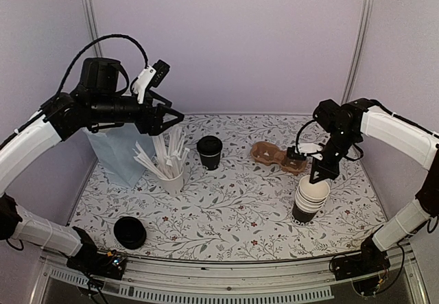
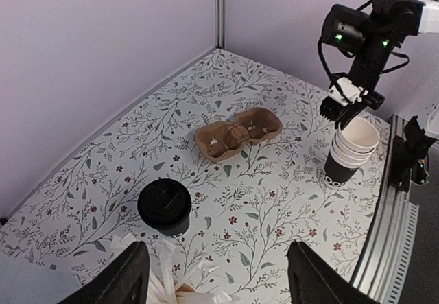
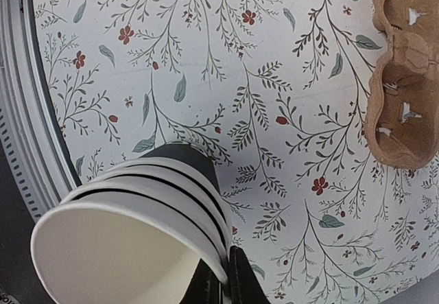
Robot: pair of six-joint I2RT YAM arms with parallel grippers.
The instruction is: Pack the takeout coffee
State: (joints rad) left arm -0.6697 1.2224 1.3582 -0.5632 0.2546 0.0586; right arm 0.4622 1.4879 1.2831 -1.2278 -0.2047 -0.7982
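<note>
Black plastic lids in a low round pile (image 1: 129,232) lie nearest, at the front left of the floral-printed tablecloth (image 1: 233,211); only the top camera shows them. At the front right stands a stack of unlidded black paper cups with cream insides (image 1: 309,204). The right gripper (image 1: 321,178) comes down on this stack. From above the pinch is hard to read, but the right wrist camera shows its dark fingers (image 3: 243,287) closed tightly on the thin rim of the top cup (image 3: 116,249), so this claw is grasping the top cup.

Further in, a white cup full of paper-wrapped sticks (image 1: 171,179) stands left of centre. The takeout coffee, a small black paper cup with a black plastic lid (image 1: 209,152), stands upright near the middle of the table, free of both arms, between the white cup and a brown moulded-pulp two-cup carrier (image 1: 276,157). The left wrist camera shows the lid's flat round top and the carrier's two rough hollows, which look small from above.

A pale blue paper bag (image 1: 116,154) stands at the back left. The left gripper (image 1: 171,123) hangs high above the white cup, released, its jaws wide apart. Smooth lilac wall panels (image 1: 226,43) close the back.
</note>
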